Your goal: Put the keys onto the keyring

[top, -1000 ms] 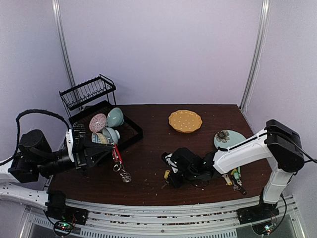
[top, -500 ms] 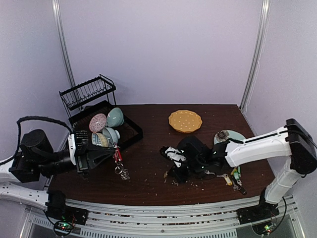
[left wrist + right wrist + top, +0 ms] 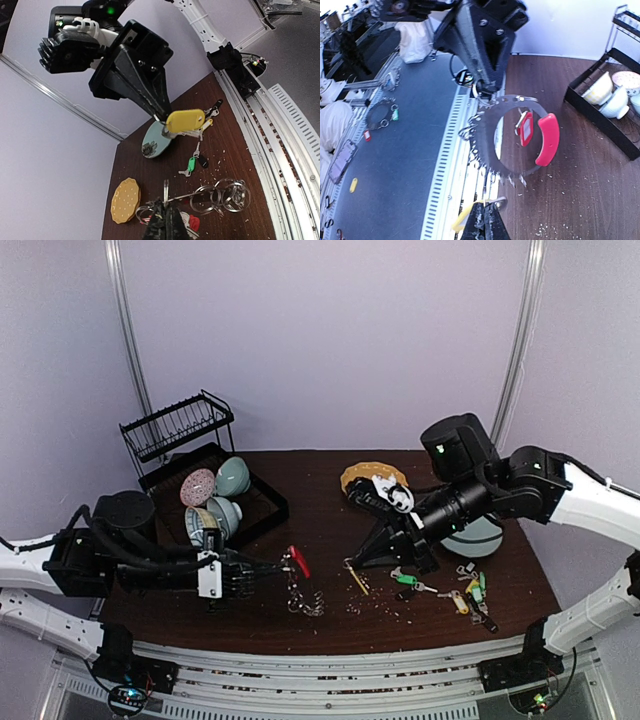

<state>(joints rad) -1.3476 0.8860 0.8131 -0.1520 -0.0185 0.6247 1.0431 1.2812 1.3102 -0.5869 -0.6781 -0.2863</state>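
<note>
The keyring (image 3: 300,580) was clamped in the fully closed left gripper (image 3: 272,566) and held above the table (image 3: 300,510) near its front edge. A yellow-tagged key (image 3: 358,581) was pinched in the closed right gripper (image 3: 349,563), just beside the ring. Other keys (image 3: 468,595) were scattered on the table to the right.

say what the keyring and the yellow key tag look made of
Keyring: red arc looks like smooth glossy plastic; the band's fringe of loops looks like thin metal, glinting silver. Yellow key tag: probably plastic, even colour with a soft sheen.
</note>
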